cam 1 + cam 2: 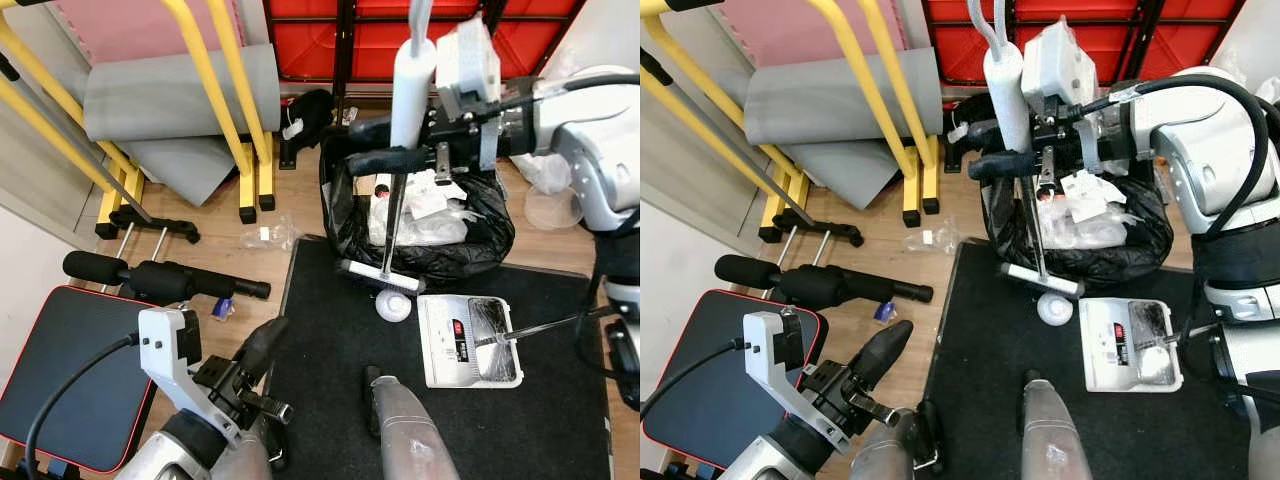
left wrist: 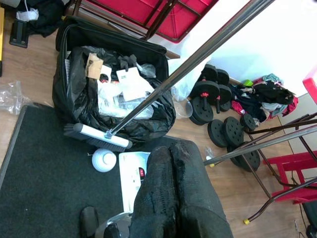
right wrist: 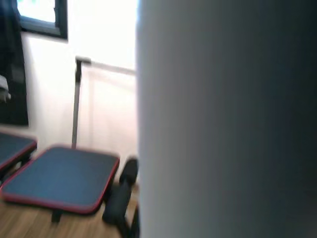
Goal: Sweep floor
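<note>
My right gripper (image 1: 385,143) is clamped on the broom (image 1: 394,225) high on its white grip. The broom seems light and stiff but top-heavy to swing, so that padded grip is the place to hold. Its brush head rests at the mat's (image 1: 330,400) far edge, by a white ball (image 1: 393,306) and the dustpan (image 1: 468,340). My left gripper (image 2: 173,193) hangs idle, fingers together. The black rubbish bag (image 1: 440,235) holds what look like papers and wrappers.

No text could be read. The dustpan (image 1: 468,340) bore a small red and black label, and the papers (image 2: 130,82) in the black bag carried print, all too small to make out.
</note>
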You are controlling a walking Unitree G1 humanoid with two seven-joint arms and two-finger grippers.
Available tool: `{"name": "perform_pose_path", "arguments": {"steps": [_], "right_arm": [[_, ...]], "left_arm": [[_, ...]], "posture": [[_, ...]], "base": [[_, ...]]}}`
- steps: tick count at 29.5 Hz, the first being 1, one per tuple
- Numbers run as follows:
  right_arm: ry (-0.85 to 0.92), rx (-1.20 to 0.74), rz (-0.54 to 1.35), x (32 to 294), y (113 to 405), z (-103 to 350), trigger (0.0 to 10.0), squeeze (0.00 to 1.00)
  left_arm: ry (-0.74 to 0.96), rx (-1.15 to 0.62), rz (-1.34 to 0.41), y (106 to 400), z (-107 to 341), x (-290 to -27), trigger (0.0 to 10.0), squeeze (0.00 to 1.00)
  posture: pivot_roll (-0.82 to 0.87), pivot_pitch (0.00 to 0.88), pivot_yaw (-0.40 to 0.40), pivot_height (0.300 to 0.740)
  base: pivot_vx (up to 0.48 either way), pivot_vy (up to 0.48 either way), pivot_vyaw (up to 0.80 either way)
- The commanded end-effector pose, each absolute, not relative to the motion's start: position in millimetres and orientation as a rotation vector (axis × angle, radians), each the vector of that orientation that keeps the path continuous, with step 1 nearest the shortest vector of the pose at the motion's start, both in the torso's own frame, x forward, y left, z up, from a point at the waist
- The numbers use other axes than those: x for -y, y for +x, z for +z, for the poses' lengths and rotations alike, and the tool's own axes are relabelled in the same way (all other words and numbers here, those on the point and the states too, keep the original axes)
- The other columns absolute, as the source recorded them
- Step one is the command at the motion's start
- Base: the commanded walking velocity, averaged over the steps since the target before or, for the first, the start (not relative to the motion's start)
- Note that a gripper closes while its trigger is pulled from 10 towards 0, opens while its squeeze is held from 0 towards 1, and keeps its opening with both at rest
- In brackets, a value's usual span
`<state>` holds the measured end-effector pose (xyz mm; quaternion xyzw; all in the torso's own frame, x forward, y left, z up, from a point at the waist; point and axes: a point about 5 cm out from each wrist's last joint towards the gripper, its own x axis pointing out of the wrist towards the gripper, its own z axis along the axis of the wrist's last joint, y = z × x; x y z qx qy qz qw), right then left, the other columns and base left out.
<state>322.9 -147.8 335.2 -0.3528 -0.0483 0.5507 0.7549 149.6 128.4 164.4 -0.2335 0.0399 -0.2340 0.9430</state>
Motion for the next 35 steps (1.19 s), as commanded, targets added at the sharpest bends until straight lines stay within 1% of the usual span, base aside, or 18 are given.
{"name": "perform_pose_path", "arguments": {"steps": [1, 6, 7, 8, 9, 11, 12, 15, 25, 35], "right_arm": [[-0.884, 0.181, 1.172, 143.5, 319.6, 344.2, 10.0, 0.0], [-0.894, 0.153, 1.197, 140.2, 319.2, 330.6, 10.0, 0.0], [-0.888, 0.099, 1.256, 136.7, 314.4, 310.1, 10.0, 0.0], [-0.888, 0.099, 1.256, 136.7, 314.4, 310.1, 10.0, 0.0], [-0.878, 0.049, 1.307, 134.5, 308.9, 292.2, 10.0, 0.0], [-0.878, 0.049, 1.307, 134.5, 308.9, 292.2, 10.0, 0.0], [-0.85, 0.014, 1.342, 133.5, 304.6, 281.9, 10.0, 0.0], [-0.819, 0.0, 1.356, 133.8, 302.5, 279.6, 10.0, 0.0], [-0.747, 0.075, 1.27, 142.3, 314.2, 306.0, 10.0, 0.0], [-0.693, 0.047, 1.285, 142.5, 310.4, 305.2, 10.0, 0.0]], "left_arm": [[-0.481, -0.112, -0.475, 147.2, 158.4, -129.2, 10.0, 0.0], [-0.481, -0.112, -0.474, 146.7, 158.7, -129.3, 10.0, 0.0], [-0.481, -0.111, -0.473, 146.4, 159.0, -129.3, 10.0, 0.0], [-0.481, -0.111, -0.473, 146.4, 159.0, -129.3, 10.0, 0.0], [-0.481, -0.111, -0.473, 146.2, 159.3, -129.2, 10.0, 0.0], [-0.481, -0.111, -0.473, 146.2, 159.3, -129.2, 10.0, 0.0], [-0.48, -0.111, -0.472, 146.1, 159.5, -129.1, 10.0, 0.0], [-0.48, -0.112, -0.472, 146.0, 159.5, -129.3, 10.0, 0.0], [-0.478, -0.109, -0.471, 148.8, 157.8, -130.0, 10.0, 0.0], [-0.478, -0.107, -0.473, 149.8, 157.5, -129.7, 10.0, 0.0]], "posture": [[-0.13, 0.285, -0.011, 0.74], [-0.13, 0.289, -0.012, 0.74], [-0.13, 0.291, -0.012, 0.74], [-0.13, 0.291, -0.012, 0.74], [-0.12, 0.294, -0.012, 0.74], [-0.12, 0.294, -0.012, 0.74], [-0.12, 0.294, -0.011, 0.74], [-0.12, 0.293, -0.008, 0.74], [-0.13, 0.28, -0.009, 0.74], [-0.13, 0.275, -0.009, 0.74]], "base": [[0.0, 0.0, 0.0], [0.0, 0.0, 0.0], [0.0, 0.0, 0.0], [0.0, 0.0, 0.0], [0.0, 0.0, 0.0], [0.0, 0.0, 0.0], [0.0, 0.0, 0.0], [0.0, 0.0, 0.0], [0.0, 0.0, 0.0], [0.0, 0.0, 0.0]]}}
